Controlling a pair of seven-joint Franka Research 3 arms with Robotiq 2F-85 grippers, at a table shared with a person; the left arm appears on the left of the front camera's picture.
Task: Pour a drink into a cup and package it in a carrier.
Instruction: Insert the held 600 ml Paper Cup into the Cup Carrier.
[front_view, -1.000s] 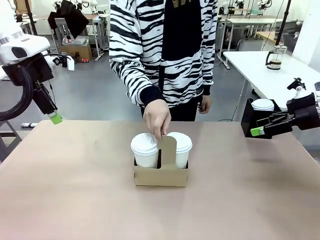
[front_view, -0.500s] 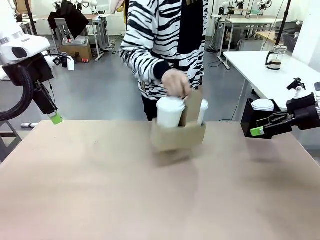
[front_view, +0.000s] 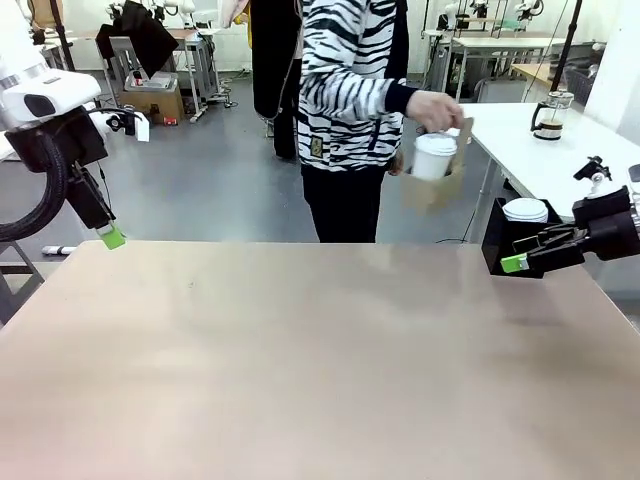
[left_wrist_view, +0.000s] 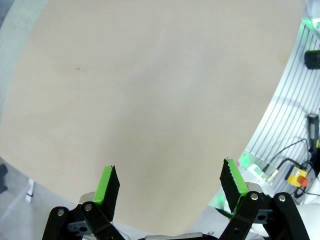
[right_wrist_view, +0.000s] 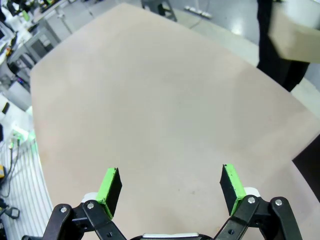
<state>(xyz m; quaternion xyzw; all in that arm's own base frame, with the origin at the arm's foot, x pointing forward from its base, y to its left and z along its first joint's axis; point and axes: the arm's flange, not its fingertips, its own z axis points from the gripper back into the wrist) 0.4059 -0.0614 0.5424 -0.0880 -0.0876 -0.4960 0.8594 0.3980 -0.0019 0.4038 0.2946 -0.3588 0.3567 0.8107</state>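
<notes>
A person's hand (front_view: 435, 108) holds the brown cardboard carrier (front_view: 430, 190) by its handle, in the air beyond the table's far right side. A white lidded cup (front_view: 434, 157) stands in it. In the right wrist view the carrier (right_wrist_view: 295, 35) is a blurred tan shape at the top right. My left gripper (front_view: 108, 236) hangs above the table's far left corner, open and empty (left_wrist_view: 170, 187). At the right edge my right gripper (front_view: 518, 258) points inward, open and empty (right_wrist_view: 170, 190). A glass jug (front_view: 548, 115) stands on a white side table; its drink is too small to make out.
A black square box (front_view: 505, 238) with a white lidded cup (front_view: 525, 210) in it sits at the table's far right corner, just behind my right gripper. The tan table (front_view: 300, 360) lies bare between the arms. The person (front_view: 350, 90) stands at the far side.
The person lifted the carrier with its cups off the middle of the table and swung it up and to the right, turning that way. Neither arm has moved.
</notes>
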